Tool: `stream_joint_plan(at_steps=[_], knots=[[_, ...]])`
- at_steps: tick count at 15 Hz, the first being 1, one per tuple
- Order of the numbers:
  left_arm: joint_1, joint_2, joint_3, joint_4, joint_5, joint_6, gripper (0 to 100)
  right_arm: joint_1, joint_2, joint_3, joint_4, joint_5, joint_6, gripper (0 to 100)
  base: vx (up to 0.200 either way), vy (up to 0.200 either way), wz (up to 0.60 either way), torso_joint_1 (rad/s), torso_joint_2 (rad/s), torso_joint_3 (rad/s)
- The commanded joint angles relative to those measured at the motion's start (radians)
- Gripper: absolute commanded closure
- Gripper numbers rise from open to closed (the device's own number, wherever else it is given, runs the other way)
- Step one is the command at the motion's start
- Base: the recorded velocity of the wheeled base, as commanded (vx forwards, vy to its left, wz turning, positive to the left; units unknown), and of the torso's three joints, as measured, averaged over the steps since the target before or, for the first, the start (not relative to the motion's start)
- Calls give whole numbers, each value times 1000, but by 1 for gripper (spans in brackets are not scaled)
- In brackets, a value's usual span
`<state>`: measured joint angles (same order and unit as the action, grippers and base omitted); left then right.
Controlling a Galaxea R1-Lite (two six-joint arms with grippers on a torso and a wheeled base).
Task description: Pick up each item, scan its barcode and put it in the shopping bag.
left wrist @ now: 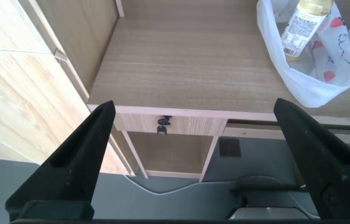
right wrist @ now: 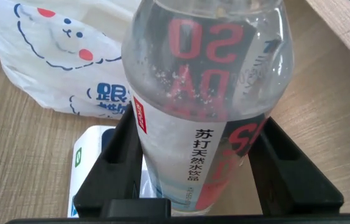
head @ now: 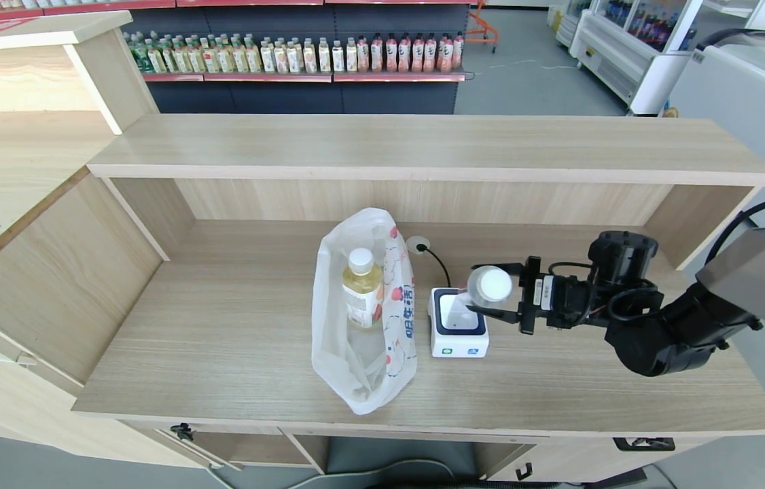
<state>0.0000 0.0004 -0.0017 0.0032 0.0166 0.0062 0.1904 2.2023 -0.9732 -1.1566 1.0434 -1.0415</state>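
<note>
My right gripper [head: 491,293] is shut on a clear soda water bottle [head: 489,286] with a white and red label [right wrist: 209,99], holding it upright just above the white barcode scanner [head: 457,323]. The scanner [right wrist: 91,163] lies right under the bottle. A white shopping bag [head: 363,309] with a cartoon print lies open on the counter left of the scanner, and a yellow tea bottle [head: 362,288] with a white cap stands inside it. The bag [left wrist: 311,59] and tea bottle [left wrist: 306,25] also appear past my left gripper [left wrist: 202,155], which hangs open above the counter's front edge.
The wooden counter [head: 233,339] has a raised back shelf [head: 423,146] and side walls. A black cable [head: 435,261] runs from a port in the counter to the scanner. Shelves of bottled drinks [head: 294,58] stand in the shop behind.
</note>
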Motion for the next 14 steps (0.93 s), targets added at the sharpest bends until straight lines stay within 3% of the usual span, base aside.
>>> stream_joint_plan(at_steps=[1,7,14], knots=[[0,0,0,0,0,0,0,-2,25,-4,0,1,-3,100,0,0,0,0,0,0],[0,0,0,0,0,0,0,34,80,-90,2,12,-3,100,0,0,0,0,0,0],[0,0,2,0,-1,1,0,27,74,-90,0,10,-5,100,0,0,0,0,0,0]])
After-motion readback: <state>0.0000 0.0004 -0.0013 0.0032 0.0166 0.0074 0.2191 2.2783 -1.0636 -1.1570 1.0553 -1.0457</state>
